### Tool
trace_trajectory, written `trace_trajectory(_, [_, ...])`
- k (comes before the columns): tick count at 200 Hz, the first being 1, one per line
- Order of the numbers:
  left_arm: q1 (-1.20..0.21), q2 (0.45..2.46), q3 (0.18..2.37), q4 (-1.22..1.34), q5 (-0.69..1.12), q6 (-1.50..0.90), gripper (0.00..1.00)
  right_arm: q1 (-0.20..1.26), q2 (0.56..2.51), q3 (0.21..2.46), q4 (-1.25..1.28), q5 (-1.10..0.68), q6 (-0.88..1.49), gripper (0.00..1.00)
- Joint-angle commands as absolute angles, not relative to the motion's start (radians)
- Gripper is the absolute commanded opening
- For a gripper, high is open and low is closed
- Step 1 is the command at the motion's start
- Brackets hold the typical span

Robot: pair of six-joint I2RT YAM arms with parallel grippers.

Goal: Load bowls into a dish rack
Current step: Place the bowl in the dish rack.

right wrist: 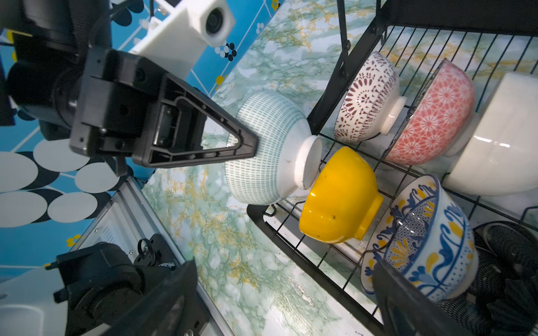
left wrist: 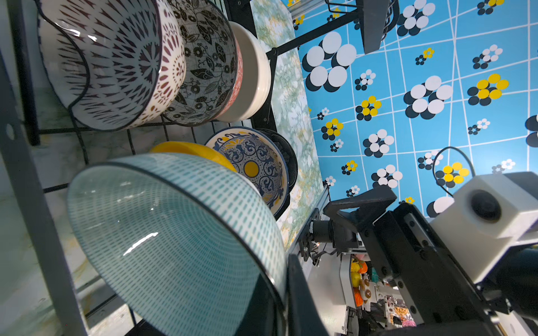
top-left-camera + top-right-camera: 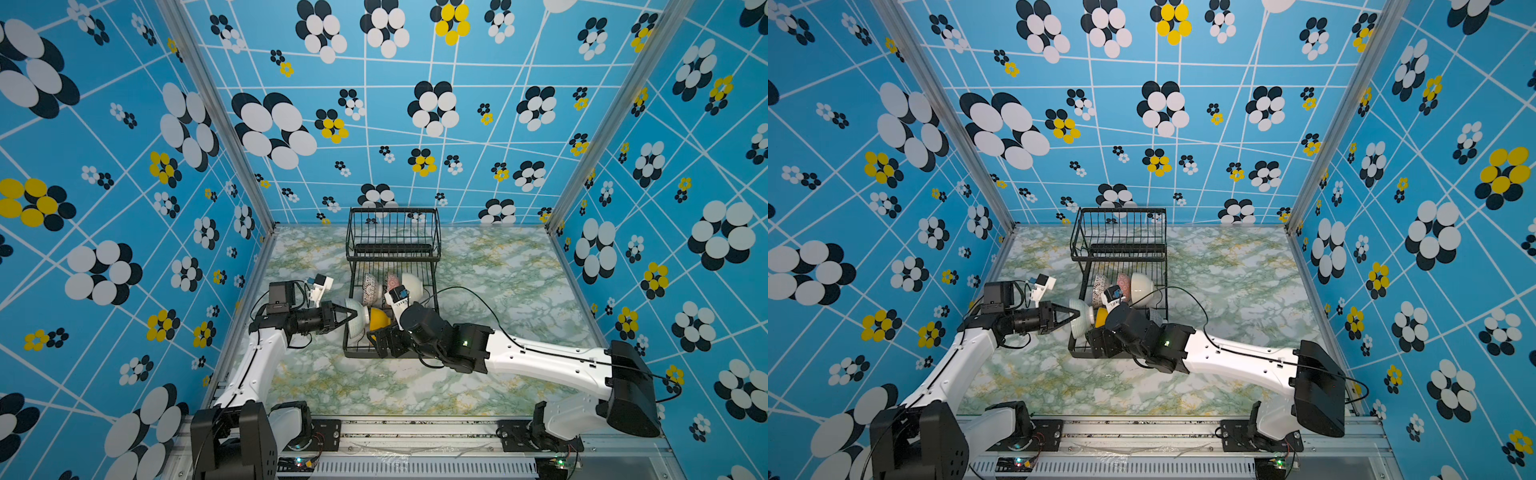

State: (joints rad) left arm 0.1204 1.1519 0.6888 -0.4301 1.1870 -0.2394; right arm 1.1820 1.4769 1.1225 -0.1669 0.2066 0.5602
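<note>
My left gripper point(image 3: 351, 318) point(image 2: 283, 305) is shut on the rim of a white bowl with teal dashes point(image 3: 358, 318) point(image 1: 270, 145). It holds the bowl on its side at the left front corner of the black wire dish rack point(image 3: 392, 232), foot toward a yellow bowl point(image 1: 340, 197). The lower tray holds that yellow bowl, a blue-yellow patterned bowl point(image 1: 431, 238), a dark bowl point(image 1: 512, 261), a maroon-patterned bowl point(image 1: 366, 96), a pink-red bowl point(image 1: 433, 116) and a cream bowl point(image 1: 500, 139). My right gripper point(image 3: 380, 343) point(image 1: 285, 299) hangs open over the rack's front edge, holding nothing.
The rack's raised basket point(image 3: 1121, 228) stands at the back with nothing in it. Green marble tabletop point(image 3: 498, 291) lies all round the rack. Patterned blue walls point(image 3: 124, 208) close in three sides. The arm bases sit on a metal rail point(image 3: 415, 432) at the front.
</note>
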Motion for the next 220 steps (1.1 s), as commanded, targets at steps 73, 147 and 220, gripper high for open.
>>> trace_trajectory(73, [0.125,1.394,0.897,-0.784,1.309,0.254,0.0,1.113,1.517,1.191,-0.156,0.026,0.524,0.98])
trace_trajectory(147, [0.131,1.393,0.862,-0.746,1.228,0.25,0.0,1.107,1.509,1.225,-0.203,-0.012,0.499,0.98])
trace_trajectory(220, [0.13,1.455,0.884,-0.777,1.152,0.319,0.0,1.107,1.533,1.284,-0.241,-0.031,0.471,0.97])
